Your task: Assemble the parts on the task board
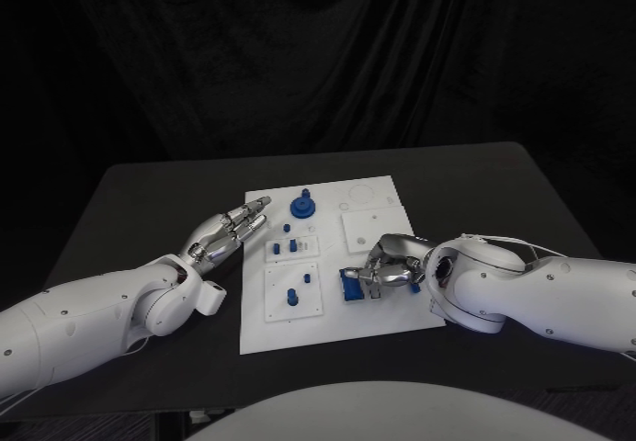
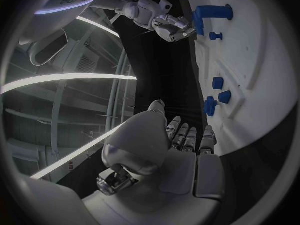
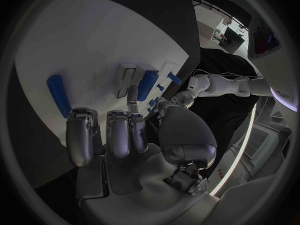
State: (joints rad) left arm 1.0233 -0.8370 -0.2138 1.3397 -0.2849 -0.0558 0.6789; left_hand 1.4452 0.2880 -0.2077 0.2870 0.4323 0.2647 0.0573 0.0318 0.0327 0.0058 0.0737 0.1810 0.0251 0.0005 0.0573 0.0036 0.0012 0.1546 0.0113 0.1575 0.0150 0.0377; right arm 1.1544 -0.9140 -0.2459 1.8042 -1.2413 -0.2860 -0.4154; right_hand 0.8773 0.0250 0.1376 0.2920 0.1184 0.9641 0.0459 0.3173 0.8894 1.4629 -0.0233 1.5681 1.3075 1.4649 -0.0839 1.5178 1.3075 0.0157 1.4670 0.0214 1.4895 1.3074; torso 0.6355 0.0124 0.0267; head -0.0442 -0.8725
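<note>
My right hand low over board, right side. Fingers curled close round blue block; real grip or just touch, I can't tell. I think block goes in slot nearby. Go slow, keep block straight, push down soft. My left hand flat by board's left edge, fingers straight and together, holds nothing. Knob stands at far end.

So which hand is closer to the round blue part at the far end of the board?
Left. The left hand lies open just off the board's edge beside the round blue part; the right hand works farther down the task board.
</note>
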